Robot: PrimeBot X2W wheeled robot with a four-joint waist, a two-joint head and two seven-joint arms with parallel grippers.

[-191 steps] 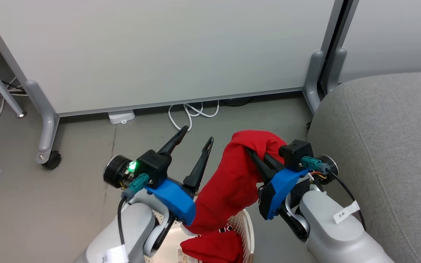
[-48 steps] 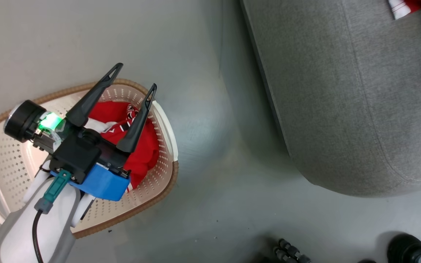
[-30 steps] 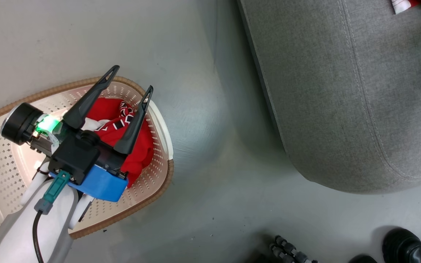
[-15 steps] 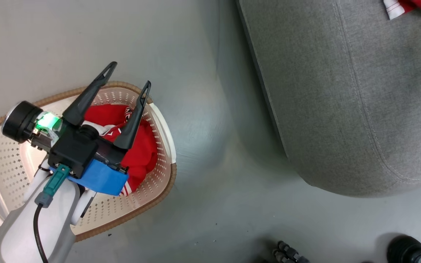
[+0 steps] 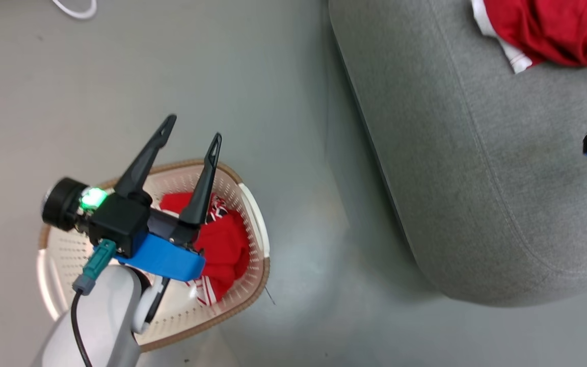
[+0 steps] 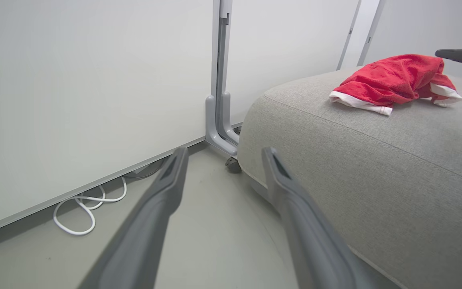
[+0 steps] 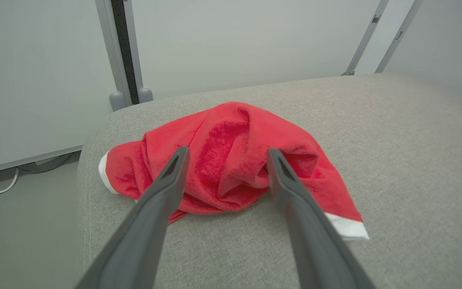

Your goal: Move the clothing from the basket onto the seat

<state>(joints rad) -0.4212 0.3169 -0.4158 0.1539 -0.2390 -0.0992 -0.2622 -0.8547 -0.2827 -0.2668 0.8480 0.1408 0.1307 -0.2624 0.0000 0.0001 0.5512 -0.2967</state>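
One garment lies on the seat, just ahead of my empty, open right gripper. Left gripper gapes empty above the striped garment in the basket, next up.

The cuffed garment is plain red with white cuffs, the seat light grey. The striped garment is red with red-white-black trim, in a cream basket rimmed brown.

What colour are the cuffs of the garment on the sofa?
White; the cuffs show best in the right wrist view.
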